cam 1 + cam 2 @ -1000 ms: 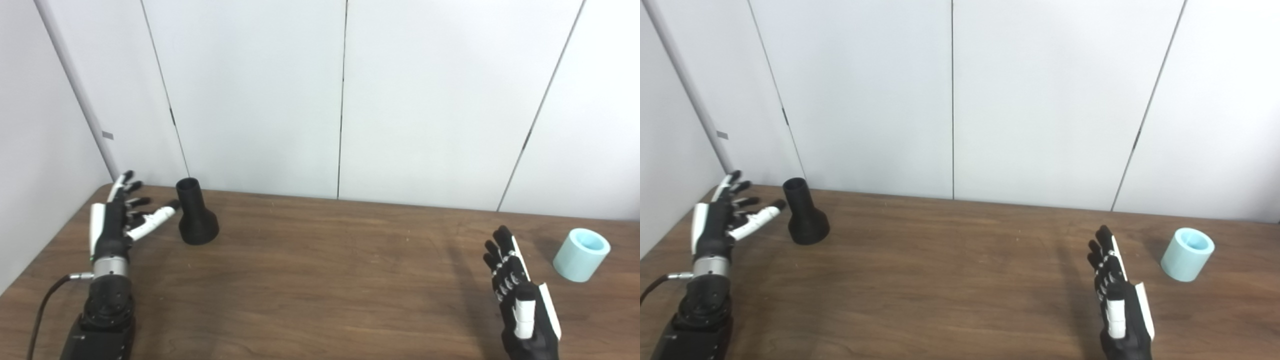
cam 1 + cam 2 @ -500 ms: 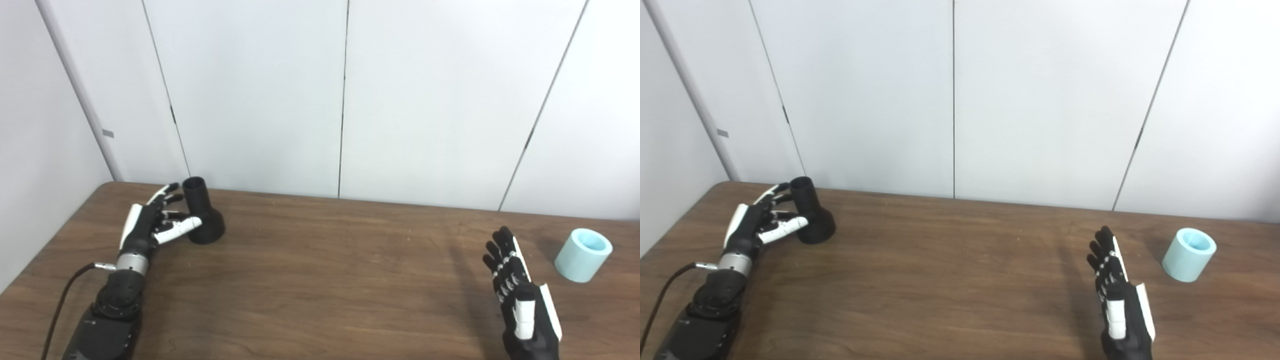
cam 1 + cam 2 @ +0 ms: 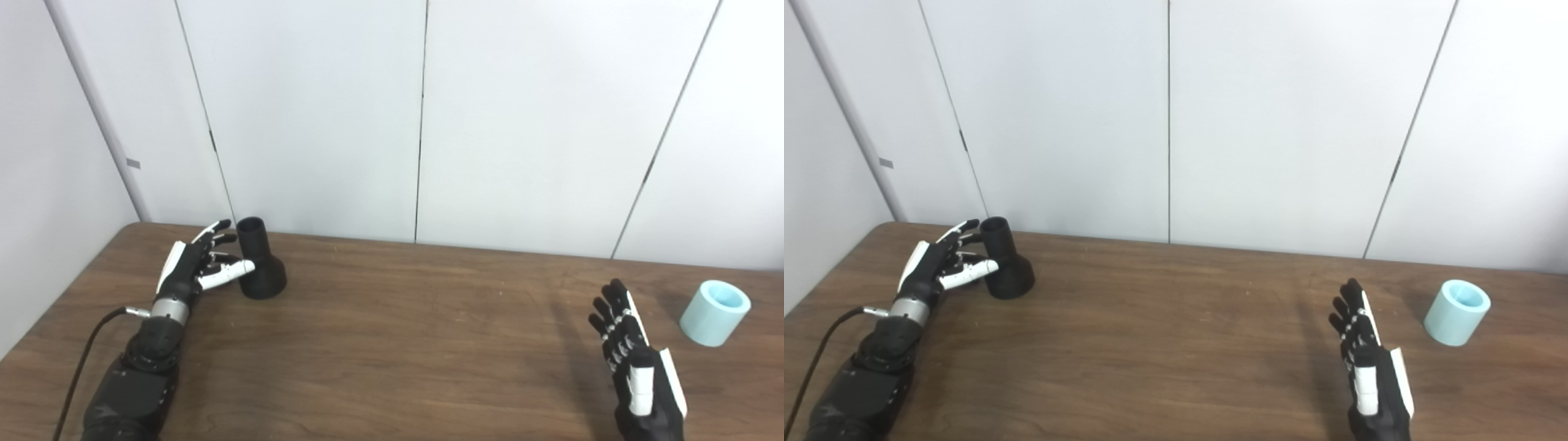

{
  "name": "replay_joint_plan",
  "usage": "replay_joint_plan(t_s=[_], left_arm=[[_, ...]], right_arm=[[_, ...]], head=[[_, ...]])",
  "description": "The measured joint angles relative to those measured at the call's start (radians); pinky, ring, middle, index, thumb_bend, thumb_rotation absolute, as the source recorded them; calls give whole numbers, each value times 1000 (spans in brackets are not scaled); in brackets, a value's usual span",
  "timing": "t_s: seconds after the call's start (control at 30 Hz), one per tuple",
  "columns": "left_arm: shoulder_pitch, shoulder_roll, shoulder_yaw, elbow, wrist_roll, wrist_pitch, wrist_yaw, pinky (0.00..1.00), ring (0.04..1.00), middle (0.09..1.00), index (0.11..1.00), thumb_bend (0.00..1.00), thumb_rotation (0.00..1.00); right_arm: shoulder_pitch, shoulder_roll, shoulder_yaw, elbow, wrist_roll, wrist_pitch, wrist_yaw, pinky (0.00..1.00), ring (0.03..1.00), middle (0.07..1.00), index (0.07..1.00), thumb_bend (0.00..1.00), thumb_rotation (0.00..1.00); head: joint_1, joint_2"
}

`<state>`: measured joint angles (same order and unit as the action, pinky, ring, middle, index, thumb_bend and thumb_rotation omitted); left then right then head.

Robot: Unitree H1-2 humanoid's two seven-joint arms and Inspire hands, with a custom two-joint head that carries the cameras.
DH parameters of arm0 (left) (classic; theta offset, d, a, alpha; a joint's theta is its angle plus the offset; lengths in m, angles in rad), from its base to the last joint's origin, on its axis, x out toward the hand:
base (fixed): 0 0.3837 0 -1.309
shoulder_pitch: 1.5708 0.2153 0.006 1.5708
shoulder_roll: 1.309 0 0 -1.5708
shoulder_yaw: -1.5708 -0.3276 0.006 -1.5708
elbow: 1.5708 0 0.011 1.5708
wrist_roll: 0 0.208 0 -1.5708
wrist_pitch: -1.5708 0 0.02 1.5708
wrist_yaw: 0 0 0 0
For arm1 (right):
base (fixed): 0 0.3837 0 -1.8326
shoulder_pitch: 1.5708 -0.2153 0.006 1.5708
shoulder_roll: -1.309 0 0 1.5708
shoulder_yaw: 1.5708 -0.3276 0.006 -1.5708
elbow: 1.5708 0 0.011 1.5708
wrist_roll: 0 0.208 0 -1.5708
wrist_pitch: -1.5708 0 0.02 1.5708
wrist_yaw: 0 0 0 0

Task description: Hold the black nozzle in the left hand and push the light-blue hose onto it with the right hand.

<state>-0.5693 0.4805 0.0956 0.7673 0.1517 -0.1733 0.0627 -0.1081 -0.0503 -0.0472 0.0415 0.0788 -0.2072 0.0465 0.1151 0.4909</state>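
**Left hand at the nozzle, right hand idle, hose untouched**

Nearest, lower right of frame: right hand [image 3: 640,358], black w/ white panels, comes up from the bottom edge. Fingers straight, spread a little, pointing up-frame; it holds nothing & floats above the brown wood-grain table [image 3: 416,343].

Lower left: left arm, black segmented forearm w/ a metal wrist ring and a thin black cable [image 3: 79,367] trailing off toward the bottom edge. It runs diagonally up to the left hand [image 3: 193,269], mid-left of frame. Fingers apart, lightly curled, not clamped on anything. White-tipped thumb [image 3: 229,277] reaches toward the flared base of the black funnel-shaped plastic nozzle [image 3: 260,263]; the upper fingers reach toward its narrow neck. Whether any of them actually touches the nozzle can't be told from either view — at most just beside it.

Nozzle stands upright on its wide end, open tube mouth up, left-of-centre in the frame, near the table's far edge.

Mid-right, near the right frame edge: short light-blue cylindrical hose piece [image 3: 713,312], hollow, standing on the table w/ its open end tilted up & slightly toward the right. It's up-frame & right of the right hand, clearly apart from it, and well apart from the nozzle across the table.

Farthest: white wall panels [image 3: 318,116] w/ dark vertical seams fill the upper half of the frame.
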Motion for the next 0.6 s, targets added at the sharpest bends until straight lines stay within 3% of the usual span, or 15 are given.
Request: replay_joint_plan(t_s=[0.33,0.53,0.6], left_arm=[[-55,16,-63,79,42,1,10,550,668,826,842,883,401],[-62,22,-82,94,43,-1,-6,490,679,840,844,899,429],[-62,26,-93,93,43,-3,-13,556,710,847,843,909,445]], right_arm=[[6,2,5,-9,-4,5,0,940,972,984,991,706,1000],[7,3,6,-9,-4,6,0,929,962,974,983,723,981],[7,3,6,-10,-6,7,-1,929,961,973,981,723,979]], head=[[-5,5],[-9,11],[-9,9]])
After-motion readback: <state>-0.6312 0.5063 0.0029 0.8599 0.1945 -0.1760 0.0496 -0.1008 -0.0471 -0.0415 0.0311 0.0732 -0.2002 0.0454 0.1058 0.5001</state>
